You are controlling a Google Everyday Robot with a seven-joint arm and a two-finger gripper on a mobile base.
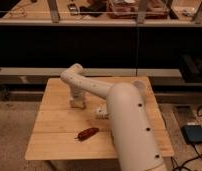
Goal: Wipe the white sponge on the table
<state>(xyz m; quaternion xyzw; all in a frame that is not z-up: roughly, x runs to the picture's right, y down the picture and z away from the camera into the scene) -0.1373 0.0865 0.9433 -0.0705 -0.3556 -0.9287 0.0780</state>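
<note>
The table point(54, 135) is a light wooden top of long planks. My arm reaches from the lower right over it, bends at the far left and comes down to the gripper point(78, 102) left of the table's middle. A small off-white block, seemingly the white sponge point(78, 105), sits on the wood right under the gripper. I cannot tell whether the gripper holds it or only rests on it.
A small whitish packet with dark marks point(101, 111) lies just right of the gripper. A dark red elongated object point(87, 133) lies near the front edge. A white cup point(139, 86) stands at the far right corner. Dark shelving runs behind the table.
</note>
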